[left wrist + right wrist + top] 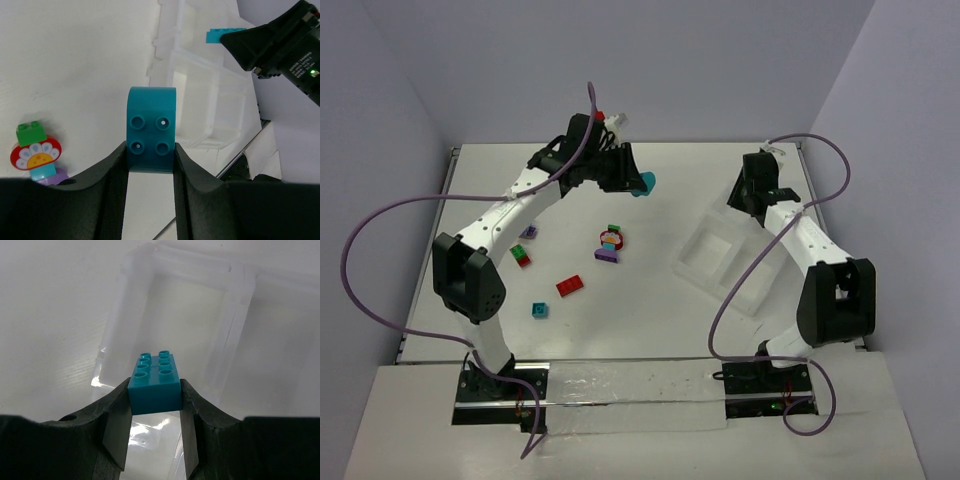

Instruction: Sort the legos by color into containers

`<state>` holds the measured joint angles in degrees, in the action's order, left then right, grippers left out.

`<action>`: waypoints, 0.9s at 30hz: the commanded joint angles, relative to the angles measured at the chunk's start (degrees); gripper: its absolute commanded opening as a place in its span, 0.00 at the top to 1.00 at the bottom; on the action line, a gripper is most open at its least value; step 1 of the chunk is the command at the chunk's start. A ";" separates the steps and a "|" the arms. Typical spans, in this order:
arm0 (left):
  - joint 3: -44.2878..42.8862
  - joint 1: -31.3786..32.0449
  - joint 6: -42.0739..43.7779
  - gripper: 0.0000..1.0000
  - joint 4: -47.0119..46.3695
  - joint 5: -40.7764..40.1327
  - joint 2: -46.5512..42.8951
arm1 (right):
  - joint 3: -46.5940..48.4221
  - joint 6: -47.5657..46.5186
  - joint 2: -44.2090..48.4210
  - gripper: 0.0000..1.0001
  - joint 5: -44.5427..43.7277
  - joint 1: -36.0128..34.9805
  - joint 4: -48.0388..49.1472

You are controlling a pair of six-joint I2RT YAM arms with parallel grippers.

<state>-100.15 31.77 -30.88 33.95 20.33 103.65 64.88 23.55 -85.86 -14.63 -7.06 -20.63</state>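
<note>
Over the tray (235, 295), right fingers (117, 426) gripping teal brick (154, 386), left fingers (112, 186) above table (630, 325) gripping rounded teal brick (151, 129)

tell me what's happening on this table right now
Two robot arms are sorting toy bricks by colour. The left gripper is clamped on a teal round-topped plastic brick over the white table. The right gripper grips a teal rectangular eight-stud brick above the translucent white compartment tray. Other bricks lie loose on the table, among them a red rectangular brick and a small teal brick.
</note>
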 commanded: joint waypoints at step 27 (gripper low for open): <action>-34.79 7.81 -1.84 1.00 -1.22 8.13 25.20 | 9.81 0.33 9.26 0.18 -0.88 0.99 -2.23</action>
<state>-131.28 37.58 -29.50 38.23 23.12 124.05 73.67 21.98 -84.96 -15.47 -6.48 -22.83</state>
